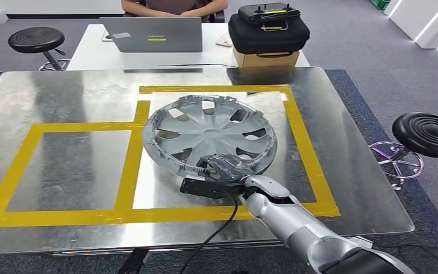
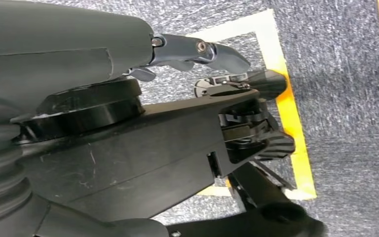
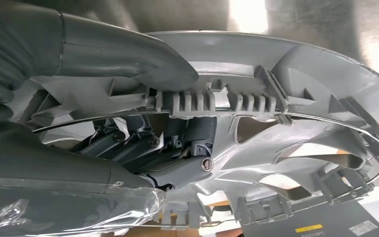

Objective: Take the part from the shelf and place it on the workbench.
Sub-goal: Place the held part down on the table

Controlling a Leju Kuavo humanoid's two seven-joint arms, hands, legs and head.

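The grey wheel cover [image 1: 210,136] lies at the frame's centre on the metal bench [image 1: 348,188], inside the right-hand yellow tape rectangle [image 1: 313,165]. The right hand [image 1: 223,166] grips its near rim, thumb [image 3: 128,54] over the ribbed edge. The left hand [image 2: 202,52] hangs over carpet, fingers curled, holding nothing. Beyond, upper frame: a laptop [image 1: 153,34], black case [image 1: 268,31], cardboard box [image 1: 262,59]. Stools [image 1: 428,134] flank the bench.

Right hand [image 1: 223,166] apparently grips hubcap [image 1: 210,133] rim on workbench [image 1: 80,91].
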